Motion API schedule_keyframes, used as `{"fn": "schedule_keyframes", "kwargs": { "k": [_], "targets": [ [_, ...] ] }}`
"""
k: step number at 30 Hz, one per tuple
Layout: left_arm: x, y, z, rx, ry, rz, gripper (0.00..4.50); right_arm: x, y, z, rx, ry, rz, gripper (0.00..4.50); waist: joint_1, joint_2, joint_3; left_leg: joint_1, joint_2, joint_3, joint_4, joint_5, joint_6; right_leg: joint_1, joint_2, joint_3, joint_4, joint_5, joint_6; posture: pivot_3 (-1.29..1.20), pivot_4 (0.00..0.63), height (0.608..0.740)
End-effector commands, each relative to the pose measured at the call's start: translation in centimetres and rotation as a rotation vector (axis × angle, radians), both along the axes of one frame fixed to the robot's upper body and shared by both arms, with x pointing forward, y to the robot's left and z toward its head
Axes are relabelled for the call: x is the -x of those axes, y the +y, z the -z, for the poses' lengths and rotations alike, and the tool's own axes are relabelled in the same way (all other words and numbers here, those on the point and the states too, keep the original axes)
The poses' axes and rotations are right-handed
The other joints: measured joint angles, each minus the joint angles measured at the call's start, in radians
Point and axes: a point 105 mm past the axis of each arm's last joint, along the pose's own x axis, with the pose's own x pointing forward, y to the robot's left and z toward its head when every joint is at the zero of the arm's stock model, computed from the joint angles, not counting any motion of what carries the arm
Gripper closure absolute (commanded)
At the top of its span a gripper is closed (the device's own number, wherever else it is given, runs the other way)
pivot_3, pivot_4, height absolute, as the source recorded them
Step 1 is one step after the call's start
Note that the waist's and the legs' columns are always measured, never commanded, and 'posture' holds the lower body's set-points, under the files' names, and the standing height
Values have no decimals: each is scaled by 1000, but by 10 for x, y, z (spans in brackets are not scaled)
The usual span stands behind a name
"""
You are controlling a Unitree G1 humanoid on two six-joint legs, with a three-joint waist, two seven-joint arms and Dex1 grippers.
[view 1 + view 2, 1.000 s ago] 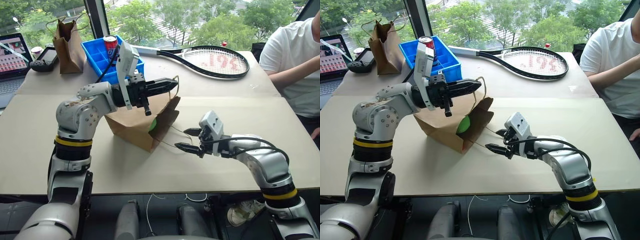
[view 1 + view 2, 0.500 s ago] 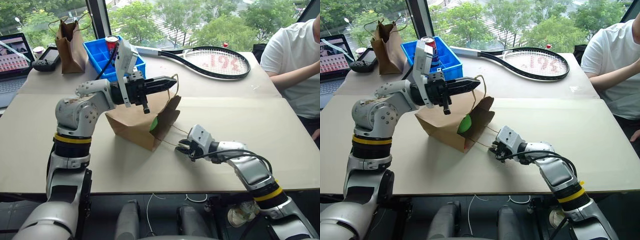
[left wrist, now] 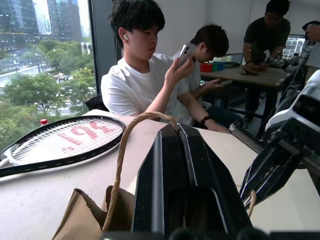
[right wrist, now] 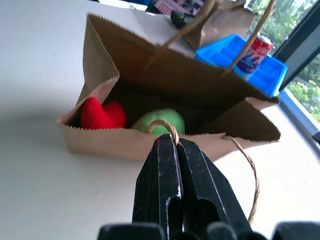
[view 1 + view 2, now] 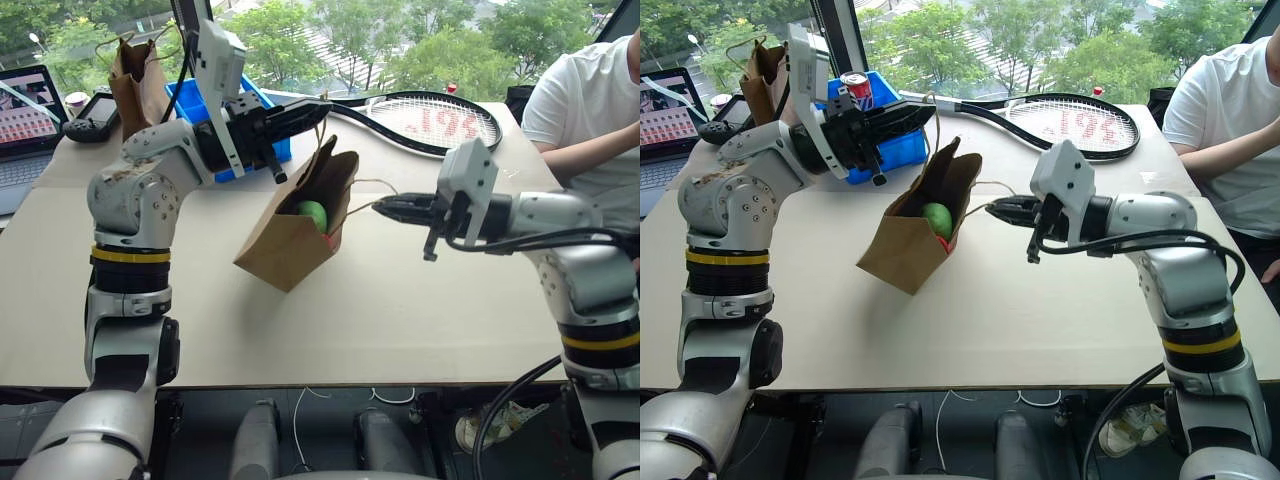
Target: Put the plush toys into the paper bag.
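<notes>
Both plush toys (image 4: 130, 117) sit inside the paper bag (image 5: 290, 235), left gripper (image 5: 318, 105) and right gripper (image 5: 385, 207) each clamped on a bag handle, so packing looks done; next: stand it upright, let go.

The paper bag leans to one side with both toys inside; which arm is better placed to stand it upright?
Left, probably: the left gripper holds the far handle above the tilted paper bag, so it can lift; the right gripper pulls the near handle sideways.
</notes>
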Motion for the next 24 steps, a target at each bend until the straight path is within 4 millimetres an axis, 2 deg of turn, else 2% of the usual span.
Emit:
{"fn": "schedule_keyframes", "kwargs": {
  "k": [1,5,8,11,13,16,18,20,24],
  "targets": [
    [-5,10,-11,11,-72,-68,4500,13,6,-18,51,-57,-49,4445,4,0,0,0,0,0,0,0,0,0,0,0,0,0,0,0,150,740],
    [-6,13,-5,29,-46,-83,4500,22,12,-20,75,-37,-84,4445,10,0,0,-1,0,0,0,0,0,-1,0,0,-1,0,0,0,150,740],
    [-1,10,10,-2,-7,-55,4500,26,12,-6,114,15,-84,4445,11,0,0,-1,0,0,0,0,0,-1,0,0,0,0,0,0,150,740],
    [4,8,18,-29,20,-28,4500,27,10,0,126,43,-74,4445,11,0,0,-1,0,0,0,0,0,-1,0,0,0,0,0,0,150,740],
    [9,7,21,-55,22,-9,4500,27,8,0,114,57,-55,4445,11,0,0,-1,0,0,0,0,0,-1,0,0,0,-1,-2,0,150,740],
    [3,17,17,25,84,-33,4500,24,3,-6,58,87,-24,4445,11,0,0,-1,0,0,0,0,0,-1,0,0,0,-1,-3,0,150,740],
    [2,27,12,59,94,-51,3918,22,-4,-18,10,75,0,3841,11,0,0,-1,0,0,0,0,0,-1,0,0,0,-1,-3,0,150,740],
    [6,36,6,68,85,-48,3532,21,-13,-36,-61,54,22,3463,11,0,0,-1,0,0,0,0,0,-1,0,0,0,-1,-3,0,150,740],
    [15,58,-5,83,55,-51,2028,26,-39,-70,-214,37,45,1920,9,0,0,-1,0,0,-1,0,0,-1,0,0,0,0,-2,0,150,740]
  ]
}}
